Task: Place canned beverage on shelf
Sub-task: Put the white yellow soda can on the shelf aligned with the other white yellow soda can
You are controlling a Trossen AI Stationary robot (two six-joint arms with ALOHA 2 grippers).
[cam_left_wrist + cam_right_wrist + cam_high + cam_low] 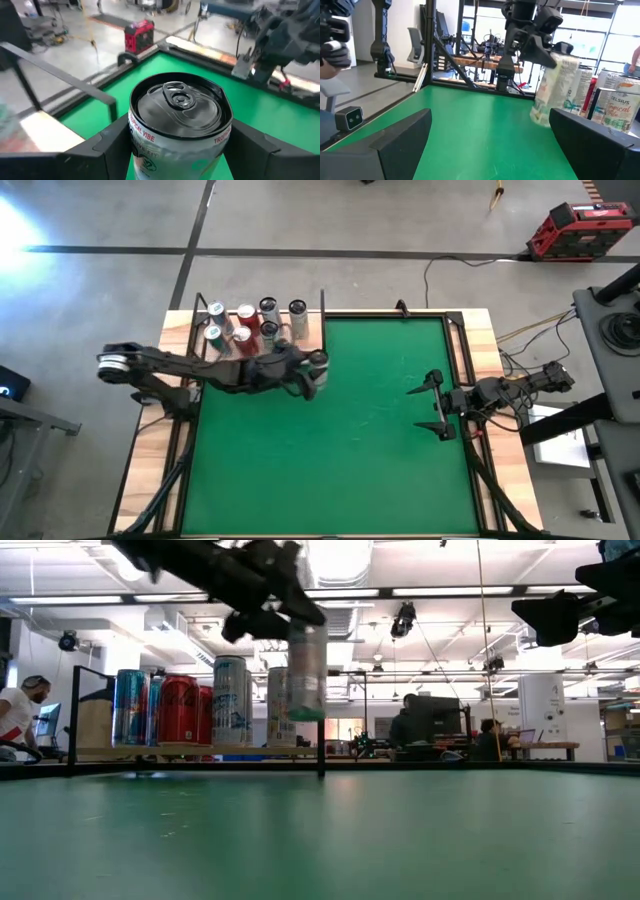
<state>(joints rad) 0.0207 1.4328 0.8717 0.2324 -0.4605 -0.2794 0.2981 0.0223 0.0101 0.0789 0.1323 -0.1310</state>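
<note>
High view cans on shelf (205, 340): seven.
Held can (318, 372): one, lifted just beside the shelf, clamped in left claw (305, 373).
Right claw (437, 404): apart, far from shelf.

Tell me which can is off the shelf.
The white can held in the left gripper, lifted above the green mat; the other cans stand on the shelf.
</note>
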